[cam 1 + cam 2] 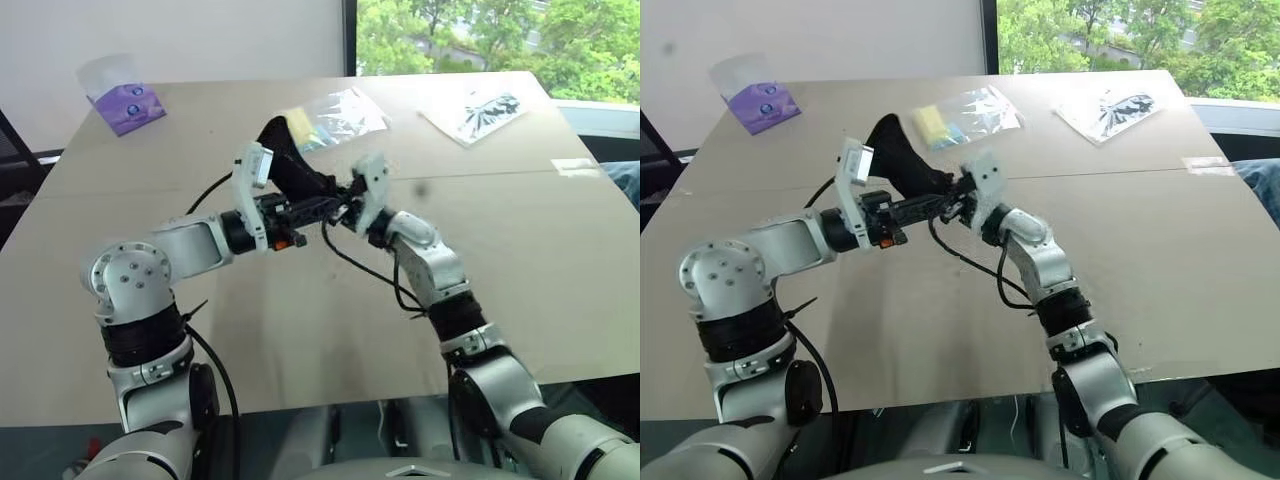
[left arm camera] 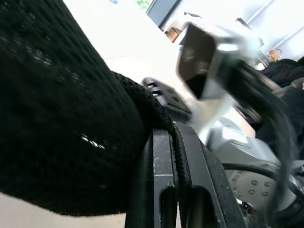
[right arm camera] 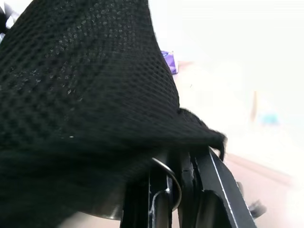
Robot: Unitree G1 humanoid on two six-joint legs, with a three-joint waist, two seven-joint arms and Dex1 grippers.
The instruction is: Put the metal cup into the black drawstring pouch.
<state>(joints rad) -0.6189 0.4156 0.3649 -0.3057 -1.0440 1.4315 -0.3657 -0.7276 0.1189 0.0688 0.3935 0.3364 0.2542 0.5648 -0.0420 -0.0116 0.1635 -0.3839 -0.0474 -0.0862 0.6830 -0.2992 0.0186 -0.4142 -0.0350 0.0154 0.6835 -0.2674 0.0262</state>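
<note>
Left gripper clamped on pouch, right gripper on cup handle.

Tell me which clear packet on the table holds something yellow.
The middle clear packet, just beyond the black drawstring pouch; the left packet holds purple, the right packet a black-and-white print.

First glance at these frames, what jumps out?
The two grippers meet in mid-air over the middle of the tan table, the right gripper shut on the metal cup's handle and the left gripper on the soft black mesh drawstring pouch, which rises between them. In the right wrist view a shiny metal cup rim peeks out under the fabric. Behind lie a purple packet at far left and clear plastic bags mid-table.
</note>
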